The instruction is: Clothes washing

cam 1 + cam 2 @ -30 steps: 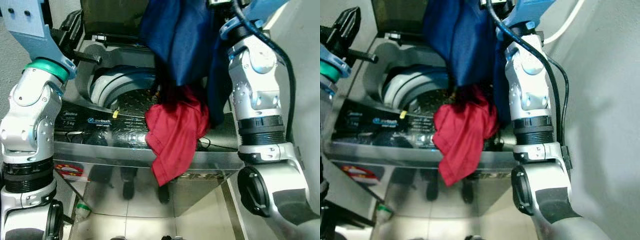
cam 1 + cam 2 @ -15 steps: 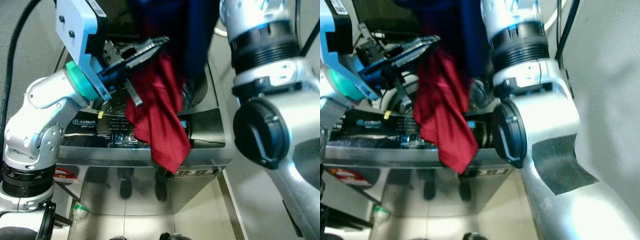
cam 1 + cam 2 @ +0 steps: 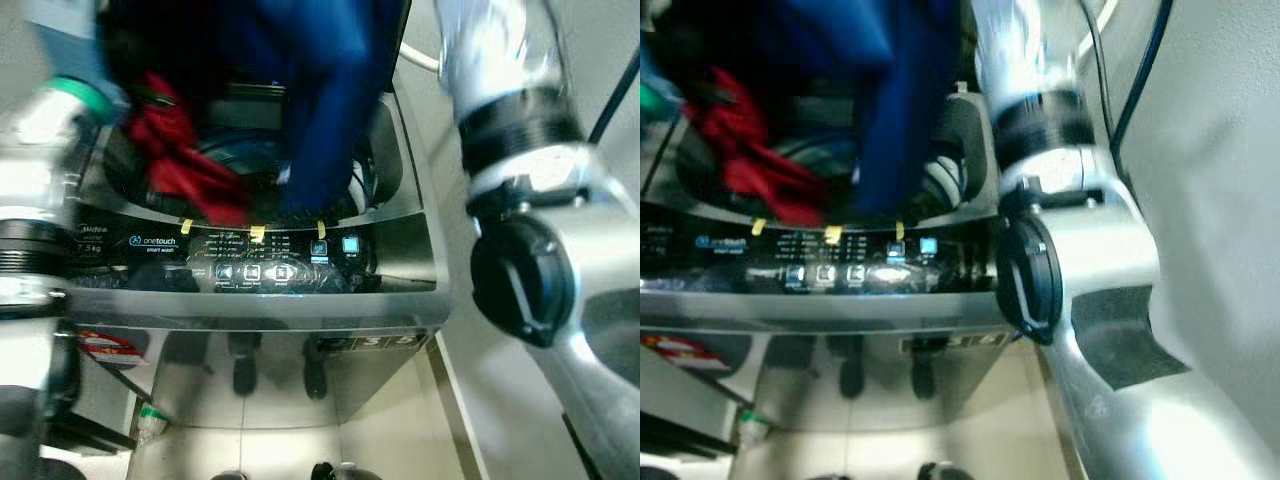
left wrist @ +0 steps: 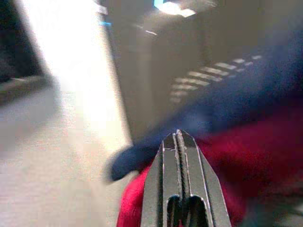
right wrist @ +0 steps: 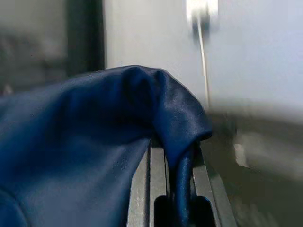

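Observation:
A top-loading washing machine (image 3: 405,190) stands open in front of me. A dark blue garment (image 3: 325,90) hangs from above over the drum, and my right gripper (image 5: 178,152) is shut on a fold of it. A red garment (image 3: 185,170) hangs over the left side of the drum opening, beside my blurred left arm (image 3: 45,160). In the left wrist view my left gripper (image 4: 179,138) is pressed shut, with the red cloth (image 4: 251,161) around its fingers and blue cloth beyond. The heavy blur hides how deep the clothes reach into the drum.
The control panel (image 3: 260,268) runs along the machine's front edge. My right arm (image 3: 520,270) fills the space by the wall (image 3: 1220,150) on the right. A white cable (image 3: 420,58) runs behind the machine. Tiled floor (image 3: 300,440) and a small bottle (image 3: 152,420) lie below.
The red garment has moved from hanging over the machine's front to the left, above the drum. The left gripper went from open to shut. The view has shifted and blurred.

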### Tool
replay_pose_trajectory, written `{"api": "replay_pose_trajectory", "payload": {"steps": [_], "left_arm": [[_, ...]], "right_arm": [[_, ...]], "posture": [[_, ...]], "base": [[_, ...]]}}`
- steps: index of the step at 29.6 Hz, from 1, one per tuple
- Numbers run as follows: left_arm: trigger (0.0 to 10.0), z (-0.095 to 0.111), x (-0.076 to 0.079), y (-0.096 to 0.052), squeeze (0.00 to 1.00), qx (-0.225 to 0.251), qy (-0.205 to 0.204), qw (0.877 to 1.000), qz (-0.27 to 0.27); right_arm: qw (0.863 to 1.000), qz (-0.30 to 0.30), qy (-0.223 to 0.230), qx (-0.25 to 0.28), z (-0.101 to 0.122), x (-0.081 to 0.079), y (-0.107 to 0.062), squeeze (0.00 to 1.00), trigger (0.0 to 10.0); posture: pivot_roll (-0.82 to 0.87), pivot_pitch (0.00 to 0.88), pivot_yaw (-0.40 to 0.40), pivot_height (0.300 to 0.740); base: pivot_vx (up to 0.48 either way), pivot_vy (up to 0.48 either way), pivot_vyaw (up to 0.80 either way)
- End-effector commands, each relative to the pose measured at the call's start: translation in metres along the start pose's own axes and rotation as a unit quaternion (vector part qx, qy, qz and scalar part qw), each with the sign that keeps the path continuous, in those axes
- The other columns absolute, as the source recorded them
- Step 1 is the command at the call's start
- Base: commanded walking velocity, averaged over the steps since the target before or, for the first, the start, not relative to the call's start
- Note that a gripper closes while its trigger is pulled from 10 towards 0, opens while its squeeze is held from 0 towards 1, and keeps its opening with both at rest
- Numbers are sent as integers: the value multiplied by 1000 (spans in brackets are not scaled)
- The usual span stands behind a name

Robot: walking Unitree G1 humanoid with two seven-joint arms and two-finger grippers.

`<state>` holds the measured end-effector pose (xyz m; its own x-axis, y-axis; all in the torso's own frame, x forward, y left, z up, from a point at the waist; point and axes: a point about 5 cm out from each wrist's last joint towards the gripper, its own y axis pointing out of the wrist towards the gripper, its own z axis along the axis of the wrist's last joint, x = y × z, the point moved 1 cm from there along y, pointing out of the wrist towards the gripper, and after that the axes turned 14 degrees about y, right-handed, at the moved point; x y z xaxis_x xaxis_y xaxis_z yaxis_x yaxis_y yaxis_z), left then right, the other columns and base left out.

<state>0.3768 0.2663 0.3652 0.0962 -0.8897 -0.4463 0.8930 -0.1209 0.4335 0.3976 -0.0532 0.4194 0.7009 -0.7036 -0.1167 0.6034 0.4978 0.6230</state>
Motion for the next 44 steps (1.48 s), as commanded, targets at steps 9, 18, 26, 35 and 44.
{"api": "replay_pose_trajectory", "payload": {"steps": [9, 18, 26, 35, 44], "left_arm": [[10000, -10, 74, -46, 0, -9, -28, 967, -252], [10000, 13, 81, -92, 0, 49, -41, 952, -298], [10000, 40, 78, -99, 0, 80, -18, 961, -265], [10000, 48, 79, -101, 0, 89, -31, 964, -250], [10000, 49, 82, -102, 0, 79, -37, 966, -244]], "right_arm": [[980, 7, -115, -164, -109, -54, -12, 0, 10000], [982, -49, -117, -138, -93, -43, -5, 1000, 10000], [975, 67, -134, -165, -90, -54, -4, 1000, 10000], [949, 134, -188, -217, -89, -48, -11, 0, 10000], [942, 152, -174, -242, -90, -20, -37, 0, 10000]], "posture": [[180, 80, -14, 740], [180, 88, -25, 740], [178, 90, -28, 740], [166, 90, -28, 740], [163, 91, -21, 740]], "base": [[0, 0, 0], [0, 0, 0], [0, 0, 0], [0, 0, 0], [0, 0, 0]]}}
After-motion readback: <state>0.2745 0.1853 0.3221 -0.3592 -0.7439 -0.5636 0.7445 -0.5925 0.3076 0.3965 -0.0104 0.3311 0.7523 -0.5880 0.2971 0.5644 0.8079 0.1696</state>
